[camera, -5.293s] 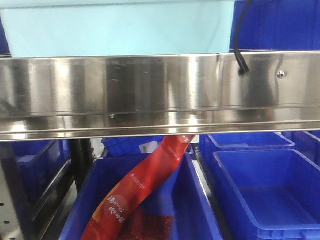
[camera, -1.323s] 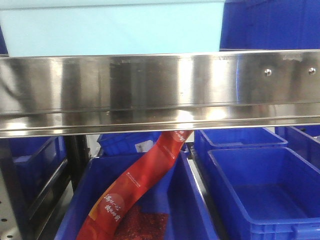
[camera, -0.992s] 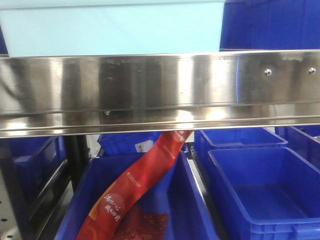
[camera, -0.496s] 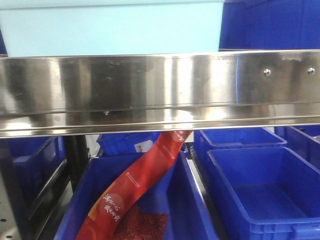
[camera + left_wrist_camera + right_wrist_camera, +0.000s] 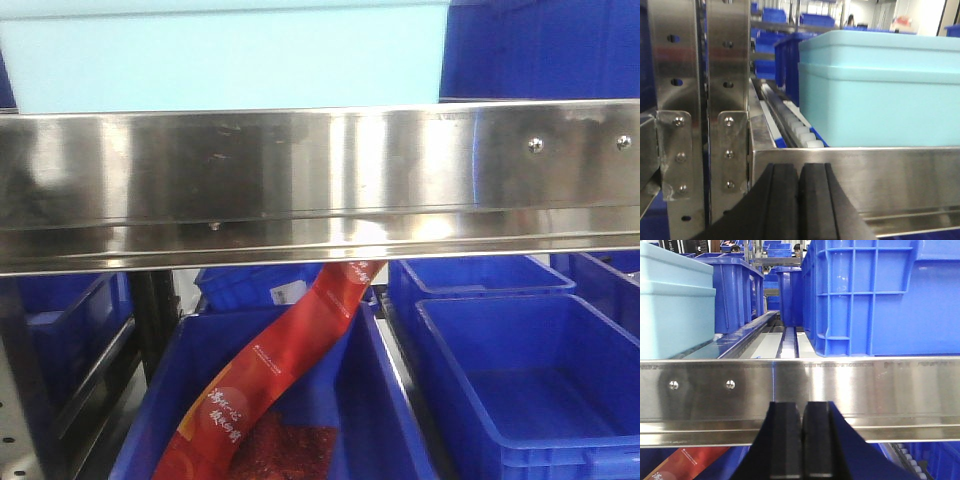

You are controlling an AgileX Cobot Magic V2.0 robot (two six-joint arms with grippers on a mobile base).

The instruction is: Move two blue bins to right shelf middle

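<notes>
Almost nothing has shifted in 1 second. Both grippers, left (image 5: 799, 200) and right (image 5: 802, 440), hang pressed together, empty, facing the rail (image 5: 320, 180); the blue bin (image 5: 880, 295) at 1 o'clock probably sits placed.

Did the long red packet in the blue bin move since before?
No. The red packet leans the same way, its top tucked under the steel shelf rail, as half a second ago.

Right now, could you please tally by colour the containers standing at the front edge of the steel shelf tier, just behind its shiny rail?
Pale turquoise plastic tub: 1
Dark blue ribbed plastic bin: 1
Total: 2, side by side behind the rail of the stainless-steel tier, with the tub on the left in the front view.
</notes>
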